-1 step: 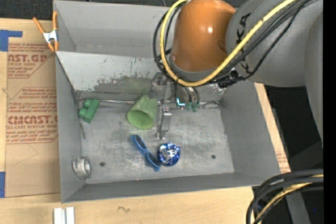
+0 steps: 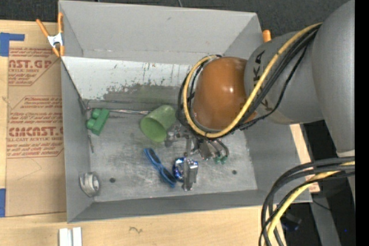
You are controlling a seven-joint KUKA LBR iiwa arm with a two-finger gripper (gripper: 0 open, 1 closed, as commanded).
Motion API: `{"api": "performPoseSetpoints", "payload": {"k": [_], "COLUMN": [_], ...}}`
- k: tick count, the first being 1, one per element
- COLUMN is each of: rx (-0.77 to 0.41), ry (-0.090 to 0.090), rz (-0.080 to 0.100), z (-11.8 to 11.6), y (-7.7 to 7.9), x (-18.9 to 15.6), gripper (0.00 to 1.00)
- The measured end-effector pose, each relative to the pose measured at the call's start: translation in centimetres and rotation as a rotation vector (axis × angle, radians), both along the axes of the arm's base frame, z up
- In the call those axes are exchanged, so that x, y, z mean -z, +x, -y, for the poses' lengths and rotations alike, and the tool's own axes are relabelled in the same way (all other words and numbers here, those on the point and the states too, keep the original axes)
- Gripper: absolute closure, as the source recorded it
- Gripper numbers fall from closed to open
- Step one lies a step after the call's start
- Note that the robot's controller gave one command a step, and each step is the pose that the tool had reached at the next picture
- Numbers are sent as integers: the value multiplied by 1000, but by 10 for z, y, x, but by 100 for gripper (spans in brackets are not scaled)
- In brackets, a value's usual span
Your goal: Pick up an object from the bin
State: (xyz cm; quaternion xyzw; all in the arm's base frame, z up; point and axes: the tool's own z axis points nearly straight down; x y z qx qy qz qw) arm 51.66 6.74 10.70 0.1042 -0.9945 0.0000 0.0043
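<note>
The blue strip (image 2: pixel 154 162), a thin curved piece, lies on the bin (image 2: pixel 115 152) floor just in front of the cup (image 2: pixel 158 122), toward the near wall. I judge it light, a little flexible and maybe slippery, so the best hold is across its narrow middle, not at an end. The gripper (image 2: pixel 187 172) is low over the floor, in front and right of the cup, just beside the strip's right end. Whether it is released or clenched, I cannot tell. The orange wrist cover (image 2: pixel 219 95) sits right of the cup. A block (image 2: pixel 97 121) lies well left of the cup.
</note>
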Motion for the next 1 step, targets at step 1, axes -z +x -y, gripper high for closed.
{"api": "performPoseSetpoints", "payload": {"k": [1], "rx": [1], "ry": [2], "rz": [8], "z": [-1], "y": [3], "x": [-3], "gripper": [100]}}
